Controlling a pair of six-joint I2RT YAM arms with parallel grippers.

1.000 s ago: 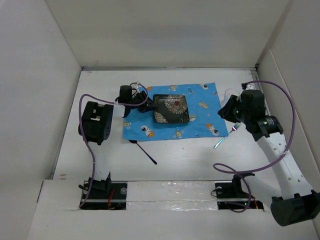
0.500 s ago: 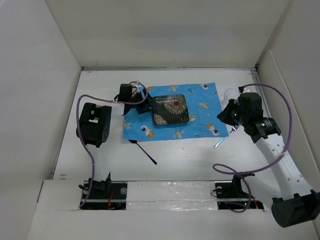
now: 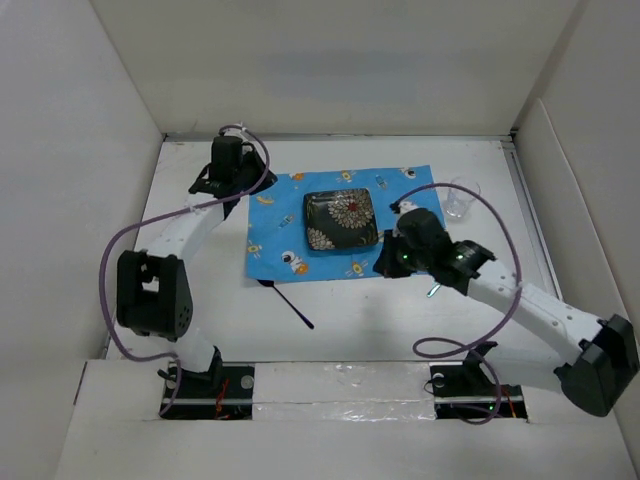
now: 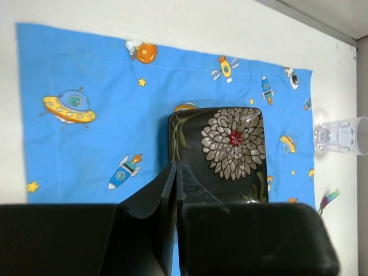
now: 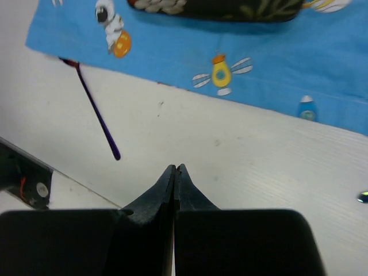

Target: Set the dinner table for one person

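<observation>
Nearest me, a purple utensil (image 3: pixel 290 305) lies on the bare dinner table (image 3: pixel 360 325), not yet beside the plate (image 3: pixel 341 218), I judge. My right gripper (image 5: pixel 174 169) hovers pinched together and empty, just near of the blue cloth (image 3: pixel 275 255). The plate sits mid-cloth as the setting's centre, and the glass (image 3: pixel 458 198) stands off the far-right corner. My left gripper (image 4: pixel 176 167), also closed and empty, hangs far-left.

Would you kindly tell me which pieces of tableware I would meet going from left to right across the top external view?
dark purple utensil → black floral plate → clear glass
</observation>
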